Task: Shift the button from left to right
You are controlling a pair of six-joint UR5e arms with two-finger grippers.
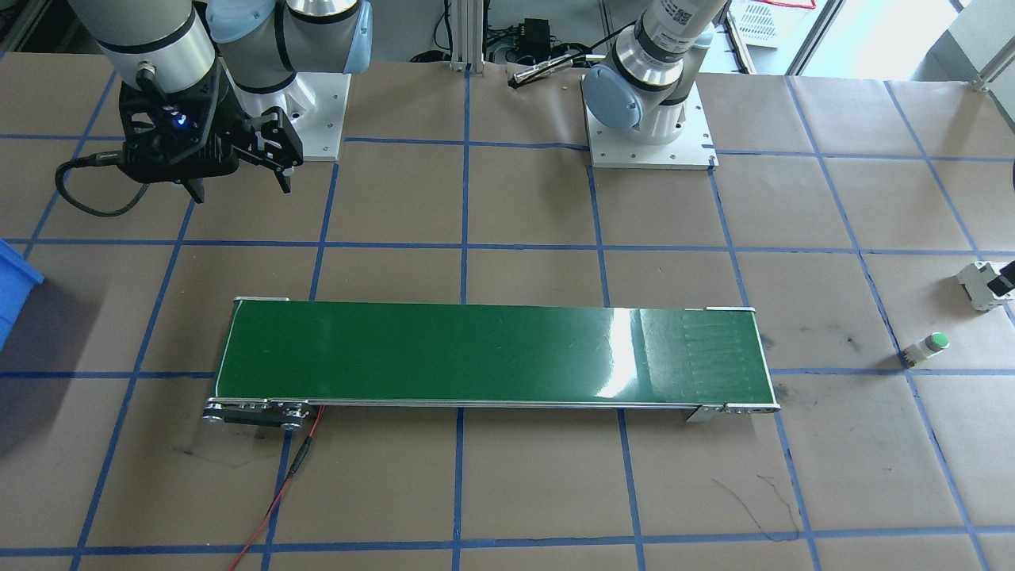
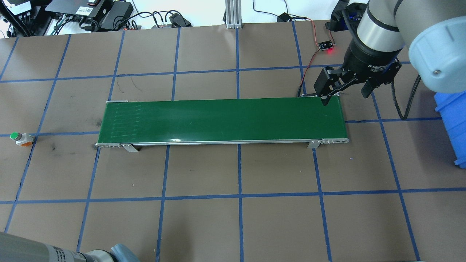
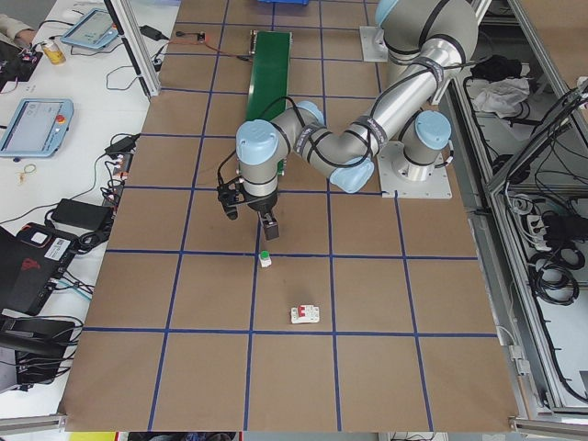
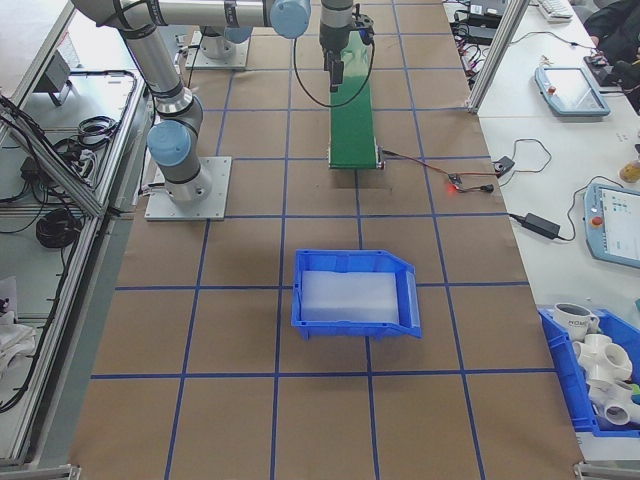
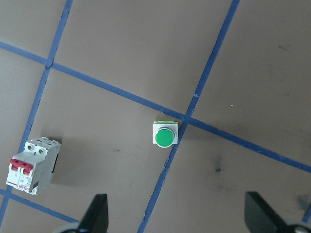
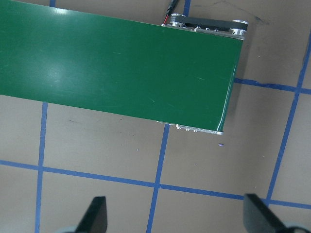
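Left wrist-mounted view looks straight down on the button (image 5: 164,137), its fingers (image 5: 98,209) spread wide, seemingly empty.

no readable text anywhere; only blurred white lettering on the right gripper (image 2: 346,92) body, too small to read.

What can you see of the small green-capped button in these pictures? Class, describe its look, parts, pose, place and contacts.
The button has a round, glossy green cap on a squarish white body that looks plastic; the overhead view shows an orange bit at its base end. It stands upright on the brown paper-covered table, beside a blue tape line, off the conveyor's end. Nothing but the table touches it; the left gripper hovers above, jaws open.
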